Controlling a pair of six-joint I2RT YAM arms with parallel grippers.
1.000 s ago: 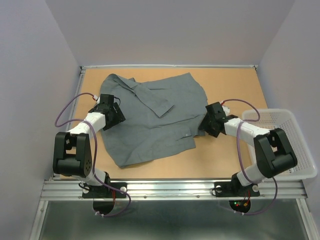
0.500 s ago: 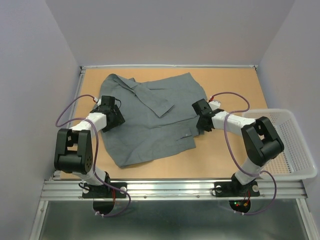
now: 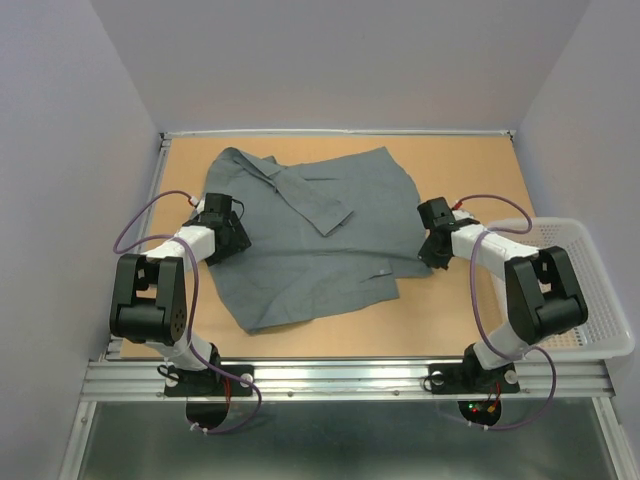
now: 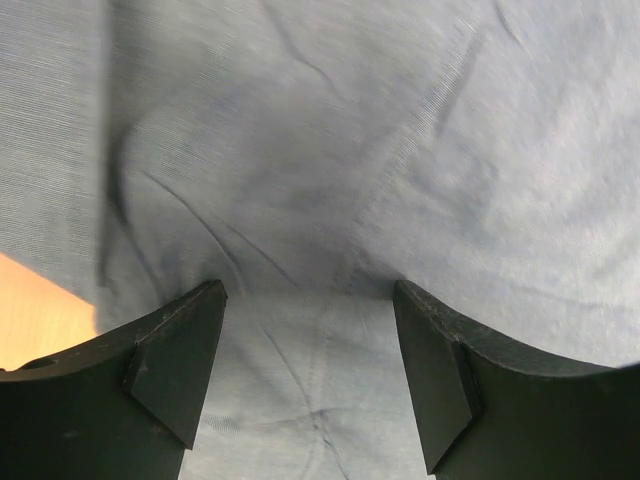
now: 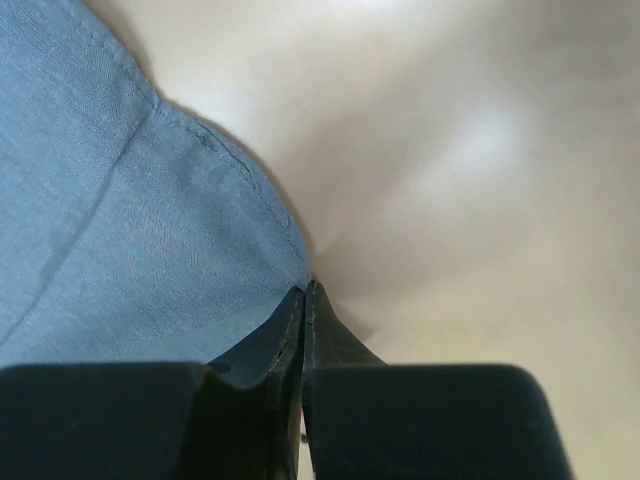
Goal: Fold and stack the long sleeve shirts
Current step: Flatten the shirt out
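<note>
Presently: one grey shirt [image 3: 300,225], sprawled across the table [image 3: 470,170]; looks soft, light and limp, likely best taken at hems or corners. Left gripper [image 4: 306,300] is spread over its left side; right gripper [image 5: 304,300] pinches its right hem.

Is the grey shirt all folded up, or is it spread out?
Spread out. The shirt lies loosely rumpled across the table, with both sleeves turned in over the body.

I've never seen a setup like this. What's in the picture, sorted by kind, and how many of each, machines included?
grey shirt: 1
white basket: 1
robot arms: 2
Total: 4
</note>
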